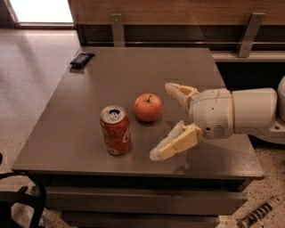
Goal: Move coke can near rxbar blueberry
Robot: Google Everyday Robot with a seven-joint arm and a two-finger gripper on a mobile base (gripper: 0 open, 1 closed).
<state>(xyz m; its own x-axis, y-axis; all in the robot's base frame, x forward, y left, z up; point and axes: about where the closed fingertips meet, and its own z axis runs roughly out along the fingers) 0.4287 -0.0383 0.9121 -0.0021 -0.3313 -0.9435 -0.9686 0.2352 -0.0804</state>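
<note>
Here, your cream-coloured two-finger gripper hung low over the right half of the table, reaching in from the right on a thick white cylindrical arm. You had it spread wide, with nothing held between the fingers. The far finger pointed left and toward the back of the table. The near finger slanted down and left, its tip some way above the tabletop.

Just left of the far fingertip sat the round red-yellow apple, stem up, near the mouth of the gripper but touched by neither finger.

The red-orange coke can, with white script and a silver top, stood upright to the left of the apple and nearer the front edge. It was close to the apple but apart from it. A strip of bare tabletop lay between the can and the near fingertip.

The rxbar blueberry, a small flat bar in a dark wrapper, lay at the far left corner of the table, right by the edge and well apart from the can.

All of this rested on the square grey-brown table with a dull sheen. Behind it you had a wood-panelled wall carrying two grey metal brackets. A pale speckled floor ran along the left side.
</note>
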